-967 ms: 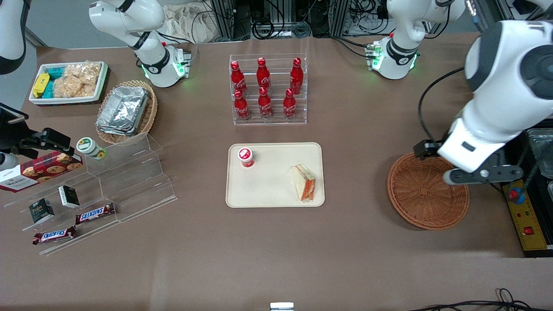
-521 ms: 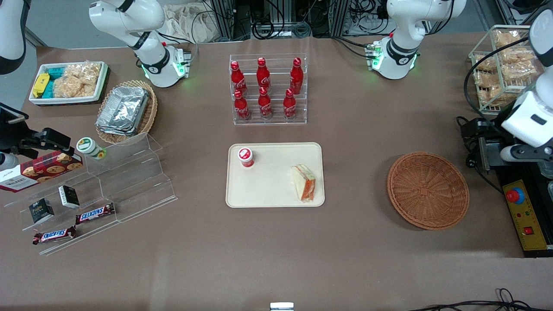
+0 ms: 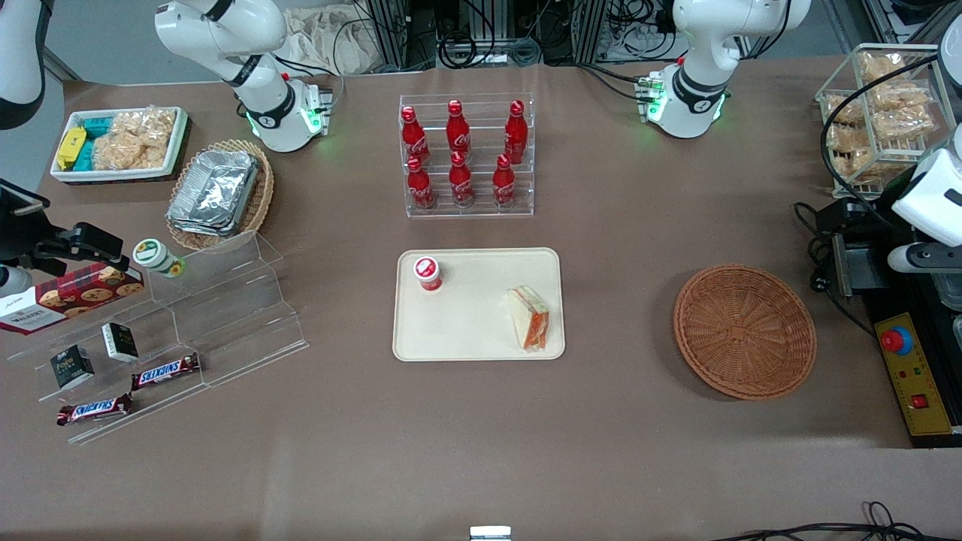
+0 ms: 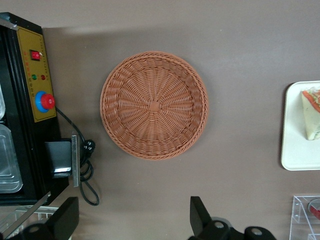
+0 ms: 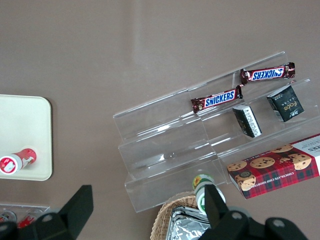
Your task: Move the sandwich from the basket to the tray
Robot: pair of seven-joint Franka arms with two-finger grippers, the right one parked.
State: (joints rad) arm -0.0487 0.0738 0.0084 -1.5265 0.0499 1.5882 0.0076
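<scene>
Sandwich (image 3: 529, 318) sits on the tray (image 3: 470, 330), at its lower-right corner in the front view, apart from the red-capped cup (image 3: 428, 273) at the tray's upper left. Basket (image 3: 744, 330) sits on the bench (image 3: 481, 421), nothing in it. Hand (image 4: 132, 220) is up above the bench near the basket, fingers (image 4: 199, 216) spread wide, gripping nothing.

The gripper (image 4: 131, 220), high above the basket (image 4: 154, 105), shows only two dark fingertips (image 4: 198, 214), spread wide; its body is cut off. Beside the basket, the tray (image 4: 294, 150) and the sandwich (image 4: 312, 112) run off the wrist picture's edge.
</scene>
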